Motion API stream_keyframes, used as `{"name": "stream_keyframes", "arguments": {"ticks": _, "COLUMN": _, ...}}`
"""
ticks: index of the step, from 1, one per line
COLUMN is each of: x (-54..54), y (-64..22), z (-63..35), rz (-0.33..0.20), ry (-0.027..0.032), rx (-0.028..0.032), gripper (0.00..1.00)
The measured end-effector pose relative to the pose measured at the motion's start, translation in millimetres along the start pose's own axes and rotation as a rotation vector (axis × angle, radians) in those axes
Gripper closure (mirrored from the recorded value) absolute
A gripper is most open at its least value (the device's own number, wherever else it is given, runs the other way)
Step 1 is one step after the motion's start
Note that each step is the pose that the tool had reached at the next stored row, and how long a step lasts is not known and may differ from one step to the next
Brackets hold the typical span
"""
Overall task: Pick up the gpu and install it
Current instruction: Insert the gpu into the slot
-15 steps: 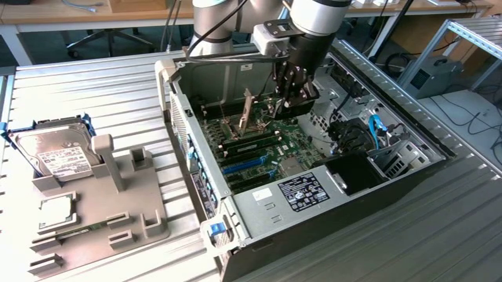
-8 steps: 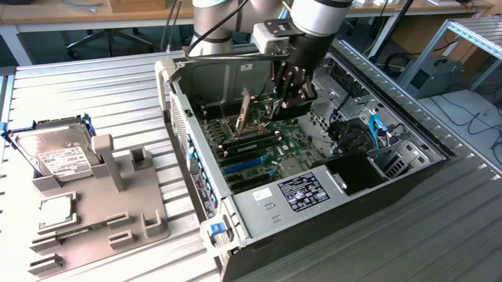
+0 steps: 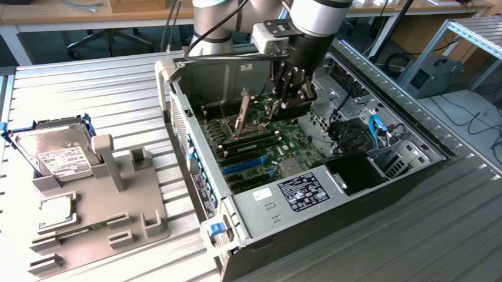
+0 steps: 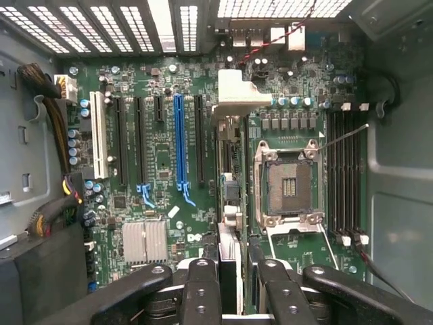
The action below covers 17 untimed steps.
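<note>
Gpu (image 4: 230,203) edge-on in gripper (image 4: 233,271), over motherboard (image 4: 162,156)

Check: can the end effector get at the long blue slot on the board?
Probably yes. The end effector, gripping the card, hangs inside the open case, and nothing stands over the blue slot.

Green motherboard (image 4: 162,149) with a blue slot (image 4: 178,142); black case (image 3: 377,200).

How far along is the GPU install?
Pickup looks done: the gripper is inside the open PC case, shut on the gpu, which it holds edge-on over the motherboard. Left: seating. The card sits above the board beside the blue expansion slot, not yet pushed into any slot.
</note>
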State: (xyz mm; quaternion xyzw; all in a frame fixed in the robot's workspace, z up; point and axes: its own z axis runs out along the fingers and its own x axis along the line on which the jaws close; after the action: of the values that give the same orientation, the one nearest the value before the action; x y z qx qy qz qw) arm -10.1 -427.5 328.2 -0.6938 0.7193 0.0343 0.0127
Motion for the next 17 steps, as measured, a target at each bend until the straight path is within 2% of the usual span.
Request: {"name": "stream_keyframes", "arguments": {"ticks": 17, "x": 5.7, "y": 4.6, "z": 1.5, "rz": -0.010, "ry": 0.0003, "rx": -0.0006, "gripper": 0.73}}
